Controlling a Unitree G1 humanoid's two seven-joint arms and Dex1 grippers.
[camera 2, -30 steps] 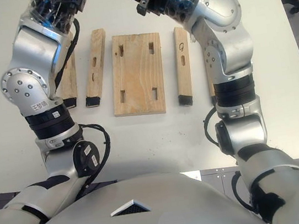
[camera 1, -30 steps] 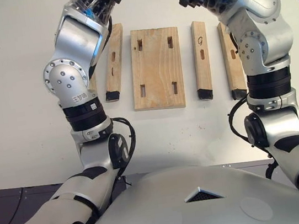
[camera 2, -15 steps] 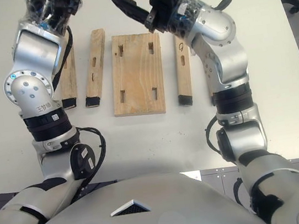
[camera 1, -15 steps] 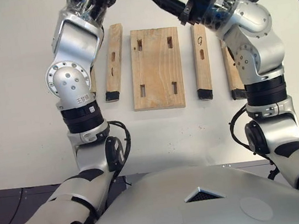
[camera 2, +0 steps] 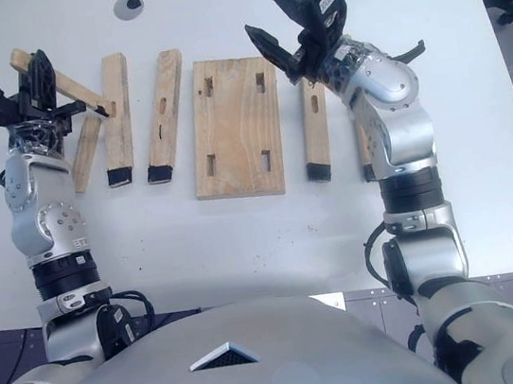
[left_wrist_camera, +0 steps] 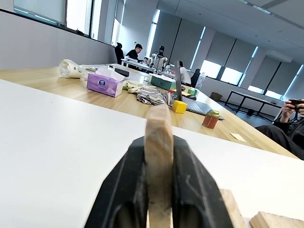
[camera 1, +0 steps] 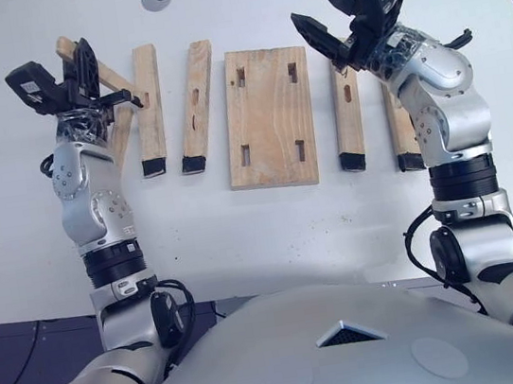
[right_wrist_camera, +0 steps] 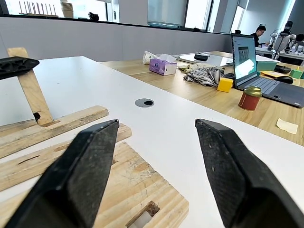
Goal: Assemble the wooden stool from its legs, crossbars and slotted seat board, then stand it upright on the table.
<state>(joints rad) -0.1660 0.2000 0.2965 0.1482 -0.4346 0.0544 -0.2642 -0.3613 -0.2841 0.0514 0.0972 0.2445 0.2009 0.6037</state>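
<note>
The left end effector (left_wrist_camera: 159,145) clamps a thin pale wooden crossbar (camera 1: 113,79), far left. The right end effector (right_wrist_camera: 156,125) gapes wide above the slotted wooden seat board (camera 1: 268,119).

1. The crossbar (left_wrist_camera: 159,142) was pinched in the left pincer (camera 2: 11,88). Its lower length was in view below the black fingers (left_wrist_camera: 126,185).
2. Whether its far end sat in the slot of the leg (camera 2: 116,126) there could not be told.
3. The right pincer (camera 1: 317,7) hid the top of the near leg (camera 1: 348,112), and its arm half covered the outer leg (camera 1: 398,129).
4. Under that pincer, the seat board (right_wrist_camera: 137,190) ran off the picture's edge.
</note>
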